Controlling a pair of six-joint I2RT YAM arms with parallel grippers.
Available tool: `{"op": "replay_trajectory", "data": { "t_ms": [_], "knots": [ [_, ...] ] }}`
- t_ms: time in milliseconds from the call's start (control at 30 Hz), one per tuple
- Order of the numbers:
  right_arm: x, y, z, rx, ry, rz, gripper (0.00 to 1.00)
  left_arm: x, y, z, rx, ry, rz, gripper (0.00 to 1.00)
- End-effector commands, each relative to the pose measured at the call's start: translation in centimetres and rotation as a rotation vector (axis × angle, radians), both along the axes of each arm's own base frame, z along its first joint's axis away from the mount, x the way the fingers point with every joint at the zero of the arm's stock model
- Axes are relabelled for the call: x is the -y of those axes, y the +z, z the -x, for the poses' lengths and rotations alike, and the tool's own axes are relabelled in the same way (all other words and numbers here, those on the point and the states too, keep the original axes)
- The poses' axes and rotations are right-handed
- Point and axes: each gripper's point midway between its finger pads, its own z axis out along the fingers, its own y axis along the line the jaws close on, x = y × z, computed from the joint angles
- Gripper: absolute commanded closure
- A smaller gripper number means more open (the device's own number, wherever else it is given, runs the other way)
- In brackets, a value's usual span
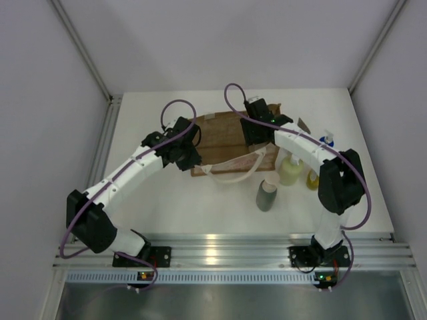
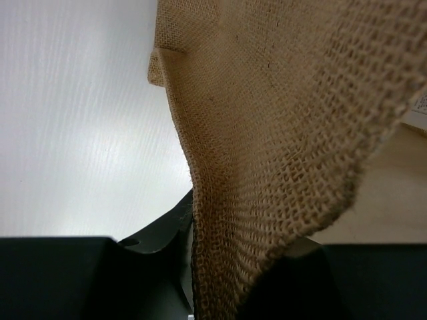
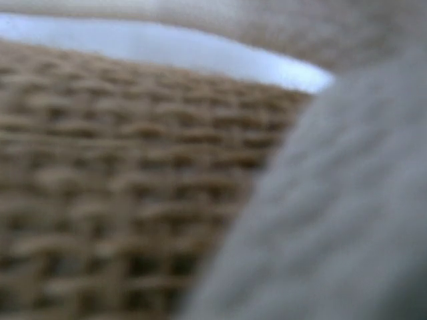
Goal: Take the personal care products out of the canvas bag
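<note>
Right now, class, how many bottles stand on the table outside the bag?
4: a grey bottle in front, a pale-yellow bottle behind it, a small amber bottle right of that, a blue-topped bottle farther back. Others may be hidden in the bag.

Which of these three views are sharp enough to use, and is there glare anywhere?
Top external: sharp, evenly lit, with a glare band on the aluminium rail at the near edge. Left wrist: canvas bag weave in focus, table washed out white. Right wrist: badly blurred, too close to the weave to read anything else.
</note>
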Motion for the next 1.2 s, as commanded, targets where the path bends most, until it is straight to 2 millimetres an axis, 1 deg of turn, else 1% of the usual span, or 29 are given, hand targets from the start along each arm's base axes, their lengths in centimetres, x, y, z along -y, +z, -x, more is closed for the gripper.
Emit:
{"op": "replay_trajectory", "data": {
  "t_ms": [0,67,100,167,200,233,300,333,367,467,500,700,733,800,833,967,1000,1067,1100,1167],
  "knots": [
    [0.1,-1.5,-0.7,-0.011,0.005,-0.027,0.57,-0.2,1.2,-0.9,0.035,0.003,-0.007,0.68],
    [0.1,-1.5,-0.8,-0.01,0.008,-0.029,0.68,-0.3,1.4,-1.1,0.042,0.007,-0.007,0.67],
    [0.1,-1.6,-0.9,-0.009,0.013,-0.025,0.8,-0.3,1.4,-1.1,0.043,0.007,-0.009,0.67],
    [0.0,-1.0,-1.2,0.006,0.018,-0.029,0.97,-0.3,1.6,-1.2,0.048,0.01,-0.009,0.67],
    [-0.1,-0.3,-1.3,0.019,0.018,-0.036,1.0,-0.4,1.5,-1.3,0.047,0.01,-0.01,0.67],
    [-0.4,0.1,-1.3,0.025,0.023,-0.05,1.0,-0.5,1.6,-1.3,0.048,0.013,-0.01,0.66],
    [-0.7,2.0,-1.7,0.061,0.023,-0.078,1.0,-0.5,1.9,-1.5,0.055,0.016,-0.006,0.64],
    [-0.8,3.2,-1.8,0.083,0.022,-0.097,1.0,-0.5,1.9,-1.5,0.056,0.015,-0.008,0.61],
    [-1.0,4.5,-2.0,0.105,0.023,-0.113,1.0,-0.5,2.0,-1.5,0.06,0.014,-0.008,0.6],
    [-1.3,7.2,-2.0,0.144,0.026,-0.149,1.0,-0.5,2.1,-1.7,0.066,0.021,-0.011,0.59],
    [-1.4,7.9,-2.0,0.15,0.031,-0.16,1.0,-0.6,2.2,-1.8,0.068,0.025,-0.012,0.58],
    [-1.8,11.2,-1.2,0.173,0.054,-0.21,1.0,-0.6,2.6,-2.2,0.079,0.024,-0.014,0.51],
    [-1.9,12.1,-1.1,0.185,0.059,-0.224,1.0,-0.6,2.6,-2.2,0.08,0.024,-0.013,0.5],
    [-2.0,12.8,-0.8,0.183,0.067,-0.236,1.0,-0.6,2.7,-2.2,0.081,0.025,-0.012,0.47],
    [-2.1,13.5,-0.8,0.193,0.073,-0.246,1.0,-0.7,2.7,-2.3,0.083,0.027,-0.013,0.46],
    [-2.5,15.1,-0.4,0.203,0.096,-0.273,1.0,-0.8,2.9,-2.3,0.088,0.027,-0.012,0.39],
    [-2.5,15.4,-0.3,0.207,0.098,-0.278,1.0,-0.8,3.0,-2.4,0.092,0.031,-0.01,0.34],
    [-2.5,16.1,-0.1,0.214,0.103,-0.29,1.0,-1.0,3.2,-2.3,0.099,0.034,-0.011,0.28],
    [-2.7,16.5,0.1,0.217,0.111,-0.3,1.0,-1.1,3.6,-2.4,0.108,0.036,-0.008,0.23],
    [-2.9,17.3,0.3,0.22,0.119,-0.313,1.0,-1.2,3.9,-2.4,0.117,0.031,-0.009,0.19]
  ]
}}
